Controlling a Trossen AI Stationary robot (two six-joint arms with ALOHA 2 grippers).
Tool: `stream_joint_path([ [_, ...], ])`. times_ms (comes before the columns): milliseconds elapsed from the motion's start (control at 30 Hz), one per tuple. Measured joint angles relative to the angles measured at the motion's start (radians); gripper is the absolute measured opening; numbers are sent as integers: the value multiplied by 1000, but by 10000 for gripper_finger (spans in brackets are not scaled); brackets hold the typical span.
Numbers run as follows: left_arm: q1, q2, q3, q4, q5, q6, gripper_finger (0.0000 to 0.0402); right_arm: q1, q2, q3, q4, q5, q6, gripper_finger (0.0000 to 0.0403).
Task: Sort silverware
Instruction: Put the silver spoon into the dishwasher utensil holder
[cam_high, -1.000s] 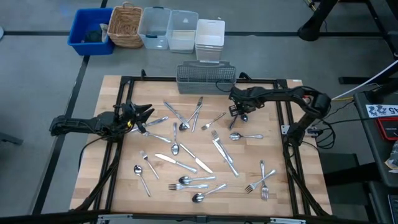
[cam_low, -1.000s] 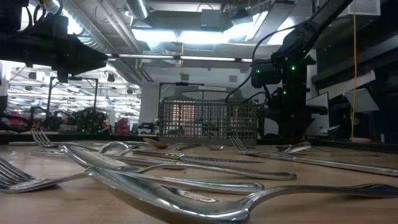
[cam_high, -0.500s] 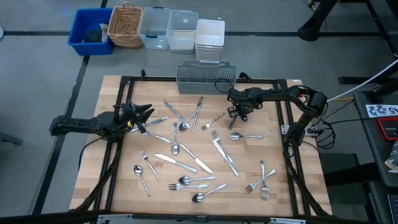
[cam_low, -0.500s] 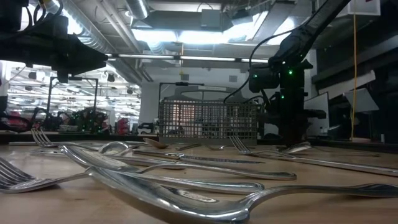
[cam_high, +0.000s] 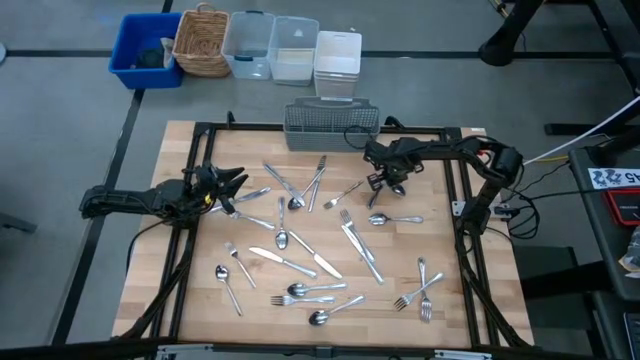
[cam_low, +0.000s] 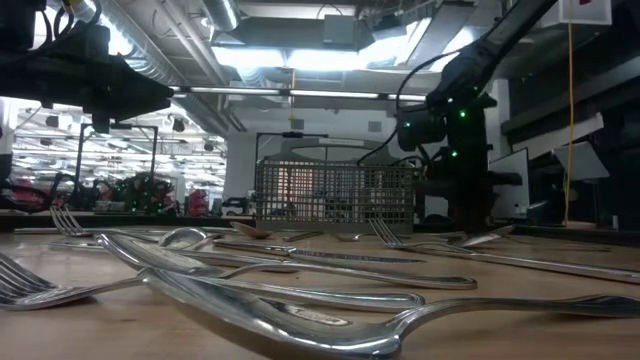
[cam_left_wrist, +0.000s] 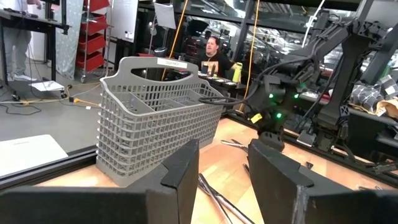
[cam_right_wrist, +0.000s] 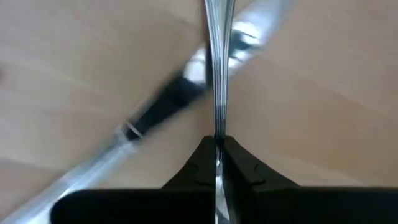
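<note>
Silverware (cam_high: 300, 240), many forks, spoons and knives, lies scattered flat on the wooden table (cam_high: 200, 300). A grey mesh basket (cam_high: 332, 125) stands at the far edge, also seen in the low view as the basket (cam_low: 335, 195) and in the left wrist view as the basket (cam_left_wrist: 155, 137). My right gripper (cam_high: 384, 186) stands low over the pieces right of the table's middle, shut on one piece of silverware (cam_right_wrist: 217, 74). My left gripper (cam_high: 236, 184) waits open at the table's left, nothing between its fingers (cam_left_wrist: 180, 177). My right gripper pinches a thin strip of metal (cam_right_wrist: 217, 134), seen edge-on, between its two fingertips (cam_right_wrist: 239, 163). The fingers come from above, pointing down. It is a spoon; whether it is off the table cannot be told.
A second, blurred piece (cam_right_wrist: 155, 118) lies aslant on the wood just beside the held one. A fork (cam_high: 345, 191) and a spoon (cam_high: 395, 218) lie near the right gripper. Bins (cam_high: 145, 50) and a wicker basket (cam_high: 202, 40) stand beyond the table. A person (cam_left_wrist: 214, 53) sits far behind.
My right arm has edged a little toward the table's left edge, its gripper staying low over the same spot. The scattered silverware has kept its place.
</note>
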Motion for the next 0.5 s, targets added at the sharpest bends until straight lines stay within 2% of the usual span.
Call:
stream_joint_path([
  [167, 0, 0, 0, 0, 0, 0, 127, 0, -2, 120, -167, 54, -72, 5],
  [500, 0, 0, 0, 0, 0, 0, 127, 1, -4, 395, -460, 59, -245, 5],
])
